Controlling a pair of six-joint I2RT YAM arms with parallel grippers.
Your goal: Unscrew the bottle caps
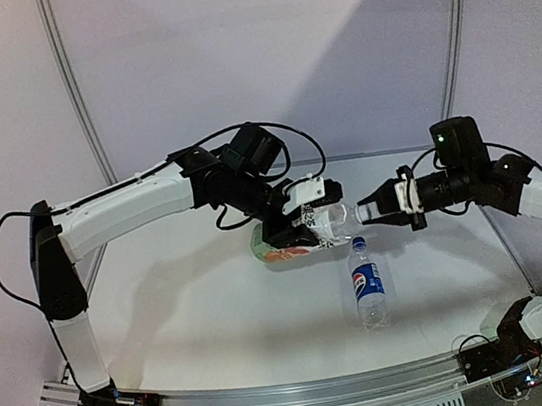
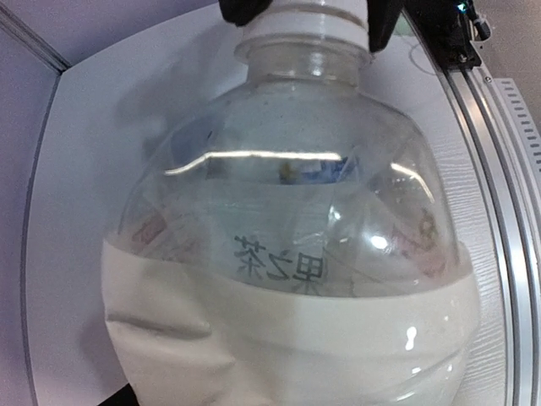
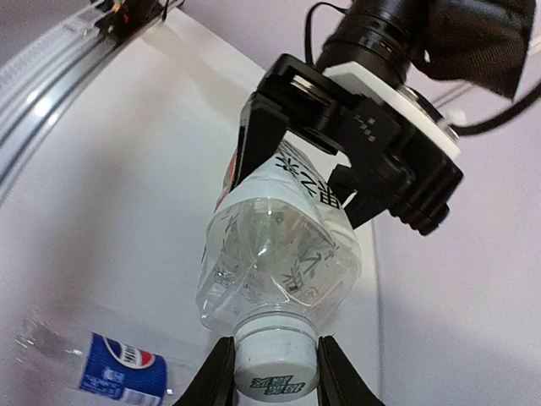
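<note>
My left gripper (image 1: 299, 224) is shut on the wider bottle (image 1: 315, 225), holding it on its side above the table with the neck pointing right. The clear bottle (image 2: 287, 220) fills the left wrist view, hiding most of my left fingers. In the right wrist view, the white cap (image 3: 275, 359) sits between the black fingers (image 3: 215, 376) of my right gripper (image 3: 275, 376), which is shut on it. That gripper (image 1: 361, 212) meets the bottle's neck from the right. The slim Pepsi bottle (image 1: 367, 285) lies on the table below them, its blue cap (image 1: 358, 242) on and pointing away.
The white table (image 1: 185, 306) ends in a metal rail (image 1: 299, 401) at the near edge, where both arm bases are bolted. Pale wall panels stand close behind the table. A black cable loops over the left arm (image 1: 292, 134).
</note>
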